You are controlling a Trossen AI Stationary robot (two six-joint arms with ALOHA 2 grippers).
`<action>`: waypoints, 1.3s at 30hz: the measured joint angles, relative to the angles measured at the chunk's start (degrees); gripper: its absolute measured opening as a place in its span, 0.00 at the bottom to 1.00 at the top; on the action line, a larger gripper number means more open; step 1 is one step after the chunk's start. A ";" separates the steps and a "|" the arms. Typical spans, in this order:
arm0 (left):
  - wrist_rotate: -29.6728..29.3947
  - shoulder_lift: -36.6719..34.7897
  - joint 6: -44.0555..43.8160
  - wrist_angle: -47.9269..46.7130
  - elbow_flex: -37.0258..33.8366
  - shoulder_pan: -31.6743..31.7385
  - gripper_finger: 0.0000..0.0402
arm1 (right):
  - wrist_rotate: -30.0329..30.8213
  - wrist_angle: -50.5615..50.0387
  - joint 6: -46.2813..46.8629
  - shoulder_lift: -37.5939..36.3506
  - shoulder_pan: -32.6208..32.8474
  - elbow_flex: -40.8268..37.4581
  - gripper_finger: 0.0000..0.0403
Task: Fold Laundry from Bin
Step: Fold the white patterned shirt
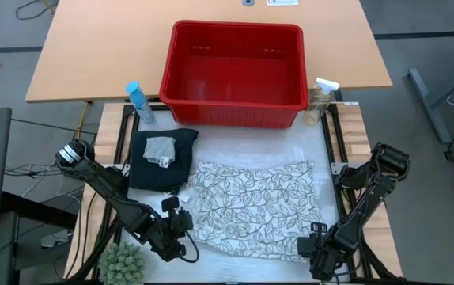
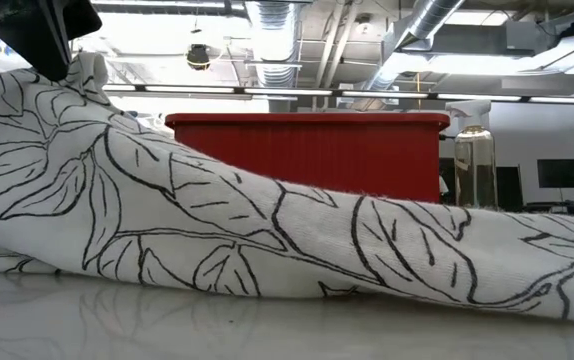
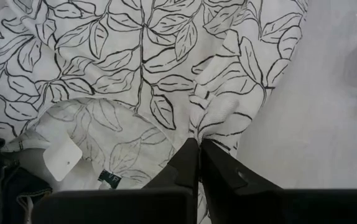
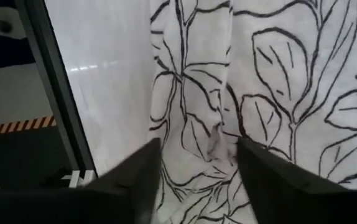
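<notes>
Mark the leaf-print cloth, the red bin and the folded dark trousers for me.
leaf-print cloth (image 1: 251,206): high view, middle of the spread fabric.
red bin (image 1: 235,111): high view, near outer wall below the rim.
folded dark trousers (image 1: 149,170): high view, dark fabric below the small grey cloth.

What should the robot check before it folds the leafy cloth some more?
1. Left gripper shut on the leaf-print cloth: ok, the fingers pinch a pucker of cloth.
2. Right gripper gripping the cloth's edge: not ok, jaws open with cloth lying between them.
3. Cloth lying flat: not ok, it is wrinkled and bunched at the left gripper's corner.
4. Red bin emptied: ok, nothing inside.
5. Dark folded trousers out of the way: cannot tell, they touch the cloth's corner.
</notes>
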 joint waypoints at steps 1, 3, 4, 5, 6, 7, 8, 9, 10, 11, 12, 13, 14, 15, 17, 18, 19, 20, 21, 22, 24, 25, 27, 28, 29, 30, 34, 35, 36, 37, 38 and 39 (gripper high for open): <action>0.00 0.00 0.00 -0.02 0.00 0.00 0.00 | 0.06 -0.11 -0.22 0.00 0.00 0.00 0.62; 0.02 0.00 0.00 0.00 0.00 0.00 0.00 | 0.55 -0.23 -0.46 0.00 0.00 0.00 0.66; 0.02 0.00 -0.02 0.00 0.00 0.00 0.00 | 0.98 -0.23 -0.55 0.00 0.00 0.00 0.66; 0.02 0.00 -0.04 0.00 0.00 0.00 0.00 | 1.43 -0.14 -0.75 0.00 0.00 0.00 0.66; 0.02 0.00 -0.04 -0.01 0.00 0.00 0.00 | 1.65 0.08 -0.99 0.00 0.00 0.00 0.65; 0.02 0.00 -0.05 0.00 0.00 0.00 0.00 | 1.68 0.24 -1.32 0.00 0.00 0.00 0.63; 0.02 0.00 -0.07 0.00 0.00 0.00 0.00 | 1.70 0.30 -1.47 0.00 0.00 0.00 0.61; 0.02 0.00 -0.07 0.00 0.00 0.00 0.00 | 1.70 0.26 -1.54 0.00 -0.02 0.00 0.58; 0.02 0.00 -0.07 0.00 0.00 0.00 0.00 | 1.70 0.27 -1.70 0.00 -0.02 0.00 0.56; 0.02 0.00 -0.09 0.00 0.00 0.00 0.00 | 1.70 0.28 -1.83 0.00 -0.02 0.00 0.52; 0.02 0.00 -0.09 0.00 0.00 0.00 0.00 | 1.73 0.28 -1.92 0.00 0.00 0.00 0.49; 0.02 0.00 -0.09 0.00 0.00 0.00 0.00 | 1.83 0.28 -1.93 0.00 0.01 0.00 0.46; 0.02 0.00 -0.10 0.00 0.00 0.00 0.00 | 2.07 0.29 -1.92 0.00 0.08 0.00 0.43; 0.02 0.00 -0.14 0.00 0.00 0.00 0.00 | 2.50 0.39 -1.87 0.00 0.13 -0.02 0.41; 0.02 0.00 -0.36 0.02 0.00 0.00 0.00 | 3.26 1.06 -1.52 0.00 0.11 -0.31 0.36; 0.02 0.00 -0.46 0.02 0.00 0.00 0.00 | 3.34 1.37 -1.54 0.00 0.11 -0.44 0.35; 0.02 0.00 -0.48 0.01 0.00 0.00 0.00 | 3.45 1.54 -1.52 0.00 0.11 -0.54 0.33; 0.02 0.00 -0.48 0.02 0.00 0.00 0.00 | 3.49 1.92 -1.52 0.00 0.11 -0.75 0.32; 0.02 0.00 -0.48 0.02 0.00 0.00 0.00 | 3.50 2.07 -1.52 0.00 0.11 -0.89 0.32; 0.02 0.00 -0.48 0.02 0.00 0.00 0.00 | 3.50 2.06 -1.52 0.00 0.11 -1.02 0.32; 0.02 0.00 -0.46 0.02 0.00 0.00 0.00 | 3.47 2.68 -1.49 -0.01 0.11 -1.51 0.32; 0.02 0.00 -0.38 0.02 0.00 0.00 0.00 | 3.40 3.26 -1.43 -0.02 0.11 -2.00 0.32; 0.02 0.00 -0.28 0.02 0.00 0.00 0.00 | 3.03 4.12 -1.32 -0.02 0.11 -2.81 0.33; 0.02 0.00 -0.28 0.02 0.00 0.00 0.00 | 2.95 4.42 -1.32 -0.02 0.11 -3.02 0.33; 0.02 0.00 -0.28 0.02 0.00 0.00 0.00 | 2.71 4.72 -1.40 -0.02 0.11 -3.08 0.33; 0.04 0.00 -0.28 0.02 0.00 0.00 0.00 | 2.12 4.90 -1.76 -0.02 0.06 -3.08 0.33; -0.02 0.00 0.02 0.02 0.00 0.09 0.00 | 0.32 3.89 -2.51 -0.02 -0.02 -3.10 0.26; -0.11 0.00 0.24 0.02 0.00 0.11 0.00 | -0.24 3.43 -2.37 -0.02 -0.02 -3.13 0.21; -0.42 0.00 0.50 0.01 0.00 0.11 0.00 | -1.02 3.21 -2.41 -0.02 -0.02 -3.17 0.15; -0.82 0.00 0.81 0.02 0.00 0.11 0.00 | -1.74 3.21 -2.47 -0.02 -0.02 -3.17 0.09; -1.23 0.00 0.83 0.00 0.00 0.11 0.00 | -2.10 3.49 -2.57 -0.02 -0.02 -3.17 0.06; -1.51 0.00 0.84 0.00 0.00 0.11 0.00 | -2.39 3.91 -2.51 -0.02 -0.02 -3.17 0.04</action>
